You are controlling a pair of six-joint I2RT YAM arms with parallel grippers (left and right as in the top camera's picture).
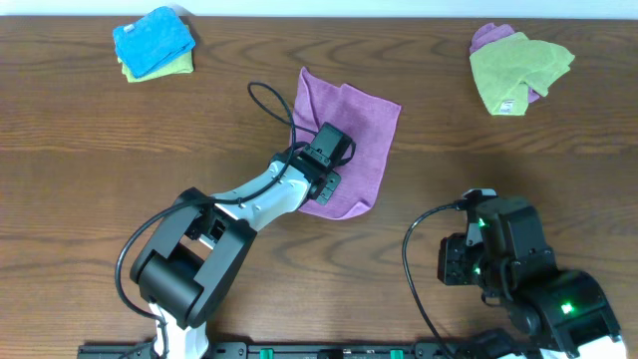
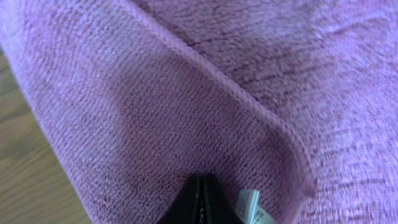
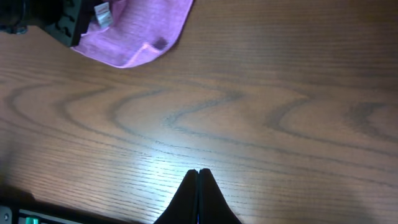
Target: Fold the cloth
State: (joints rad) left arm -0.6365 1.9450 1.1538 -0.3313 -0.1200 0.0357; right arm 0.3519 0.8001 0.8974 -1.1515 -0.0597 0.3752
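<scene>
The purple cloth (image 1: 351,130) lies at the table's middle, partly folded over itself. My left gripper (image 1: 321,172) is shut on the cloth's near edge and holds that edge lifted over the rest. In the left wrist view the raised fold (image 2: 155,112) fills the frame, with the white tag (image 2: 254,208) just right of my closed fingers (image 2: 202,199). My right gripper (image 3: 198,180) is shut and empty above bare wood at the front right (image 1: 477,261). The cloth's near corner (image 3: 137,34) and the left gripper show at the top left of the right wrist view.
A bright blue cloth on a lime-green one (image 1: 153,42) sits at the back left. A lime-green cloth over a purple one (image 1: 516,68) sits at the back right. The left arm's black cable (image 1: 267,100) loops beside the cloth.
</scene>
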